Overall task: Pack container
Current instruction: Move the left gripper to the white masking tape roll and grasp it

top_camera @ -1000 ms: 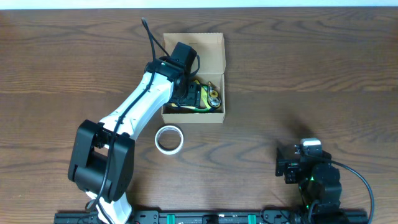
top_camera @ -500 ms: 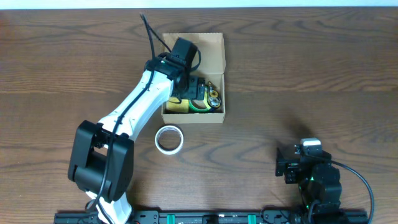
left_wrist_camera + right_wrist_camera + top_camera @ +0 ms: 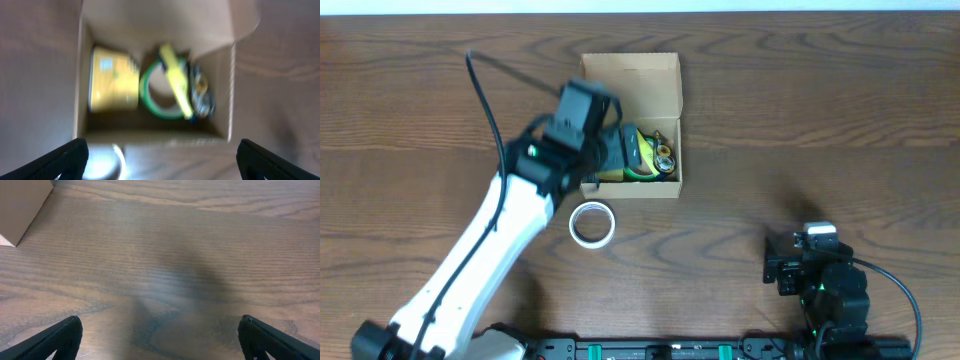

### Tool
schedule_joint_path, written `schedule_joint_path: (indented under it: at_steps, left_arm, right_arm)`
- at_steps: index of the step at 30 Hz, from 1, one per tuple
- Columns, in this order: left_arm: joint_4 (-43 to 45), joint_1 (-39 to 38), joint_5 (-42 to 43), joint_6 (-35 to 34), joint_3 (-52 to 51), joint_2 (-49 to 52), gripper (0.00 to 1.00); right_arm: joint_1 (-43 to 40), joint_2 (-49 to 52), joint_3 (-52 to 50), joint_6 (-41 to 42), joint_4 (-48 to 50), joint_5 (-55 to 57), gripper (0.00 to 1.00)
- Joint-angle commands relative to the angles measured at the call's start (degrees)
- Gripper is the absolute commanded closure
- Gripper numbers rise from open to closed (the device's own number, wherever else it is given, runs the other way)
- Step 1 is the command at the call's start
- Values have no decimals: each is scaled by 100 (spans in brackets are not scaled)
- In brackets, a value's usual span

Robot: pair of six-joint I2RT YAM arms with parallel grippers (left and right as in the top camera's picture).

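Note:
The container (image 3: 655, 78) is an open tan cardboard box at the table's middle back, its flap lid folded back. Inside, the left wrist view shows a yellow packet (image 3: 112, 79), a green tape roll (image 3: 161, 92), a yellow-handled tool (image 3: 176, 80) and a dark metal item (image 3: 201, 95). A white tape roll (image 3: 591, 223) lies on the table just in front of the box; its blurred edge shows in the left wrist view (image 3: 107, 160). My left gripper (image 3: 161, 162) is open and empty, raised above the box's front edge. My right gripper (image 3: 160, 340) is open and empty over bare table at the front right.
The right arm's base (image 3: 815, 270) sits at the front right. A corner of the box (image 3: 22, 205) shows at the far left of the right wrist view. The table is dark wood grain.
My left arm has pulled back out of the box and moved up. The contents of the box now lie uncovered. The right arm has not moved.

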Motion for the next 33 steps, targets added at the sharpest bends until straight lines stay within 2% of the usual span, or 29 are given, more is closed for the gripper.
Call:
schedule_joint_path:
  at_steps: [1, 9, 13, 17, 25, 29, 33]
  left_arm:
    - [31, -247, 0, -964, -621, -708, 4]
    - [35, -629, -20, -2415, -2122, -1816, 4]
    - [155, -621, -22, -2747, -2686, -1961, 4]
    - [203, -605, -122, -3082, -3119, -1958, 4]
    - [107, -605, -737, -4306, -3432, -1888, 4]
    - [214, -601, -944, -5084, -3432, -1298, 4]
    - [739, -601, -922, -5104, -3432, -752, 4]
  right_arm:
    - [-9, -33, -13, -90, -4, -24, 1]
    - [-9, -35, -13, -92, -4, -24, 1]
    - [-9, -33, -13, -90, -4, -24, 1]
    - [-9, -35, -13, -90, -4, -24, 1]
    - [-9, -35, -13, -90, -2, -24, 1]
    - [-9, -35, -13, -90, -4, -26, 1]
    - [-9, -35, -13, -90, -4, -24, 1]
